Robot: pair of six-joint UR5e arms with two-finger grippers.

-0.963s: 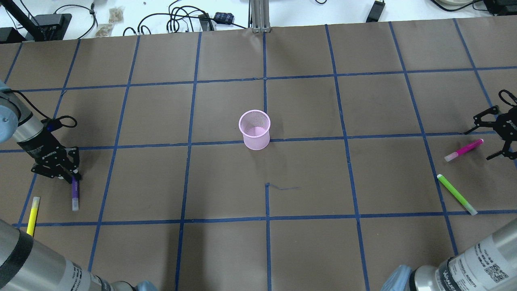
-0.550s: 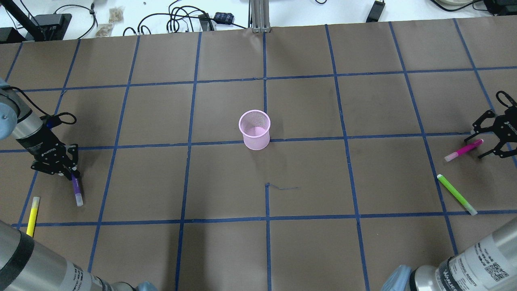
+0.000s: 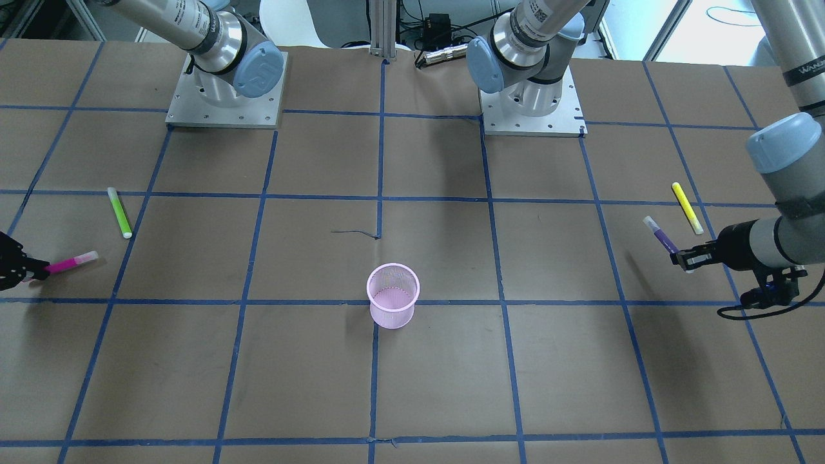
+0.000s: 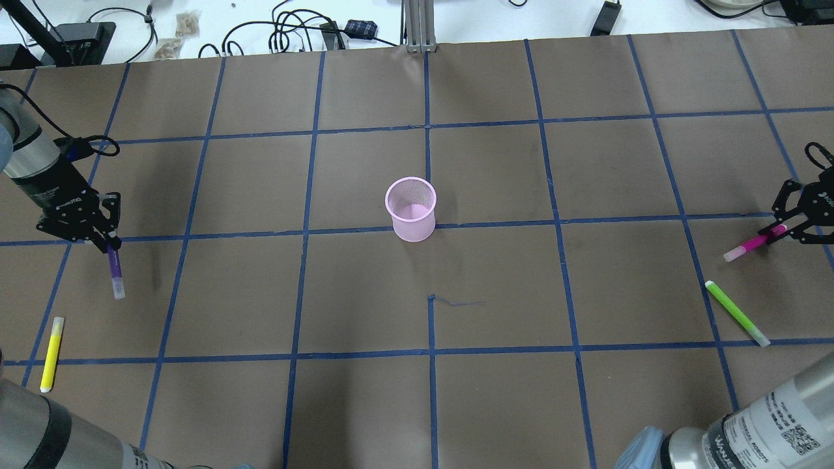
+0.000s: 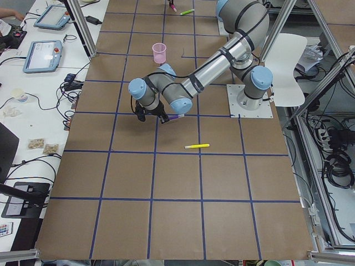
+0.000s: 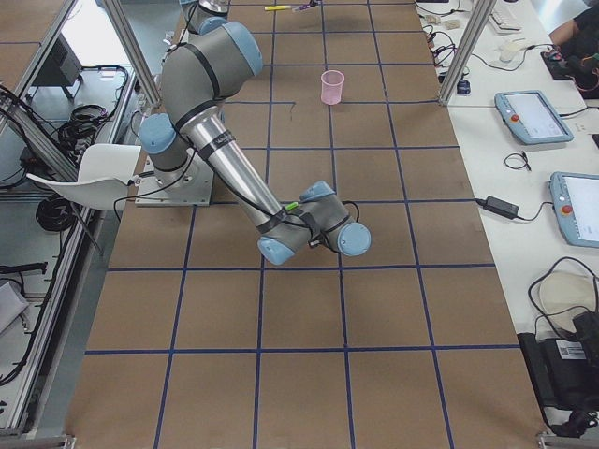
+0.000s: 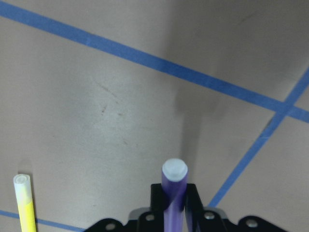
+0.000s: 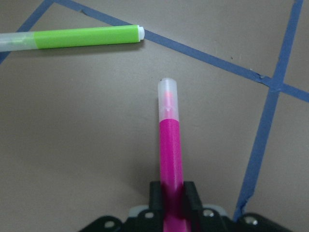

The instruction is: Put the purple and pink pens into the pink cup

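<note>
The pink mesh cup (image 4: pixel 410 208) stands upright mid-table; it also shows in the front view (image 3: pixel 392 295). My left gripper (image 4: pixel 109 245) is shut on the purple pen (image 4: pixel 115 268) and holds it above the table at the far left, white cap pointing toward the robot. The left wrist view shows the purple pen (image 7: pixel 174 191) between the fingers. My right gripper (image 4: pixel 776 232) is shut on the pink pen (image 4: pixel 749 247) at the far right, low over the table. The right wrist view shows the pink pen (image 8: pixel 171 154) clamped at its back end.
A green pen (image 4: pixel 736 312) lies near the pink pen, toward the robot. A yellow pen (image 4: pixel 51 354) lies at the front left, below the purple pen. Cables and boxes sit beyond the table's far edge.
My left gripper has lifted the purple pen off the table and carried it away from the robot. My right gripper has come down and shut on the pink pen's end.
</note>
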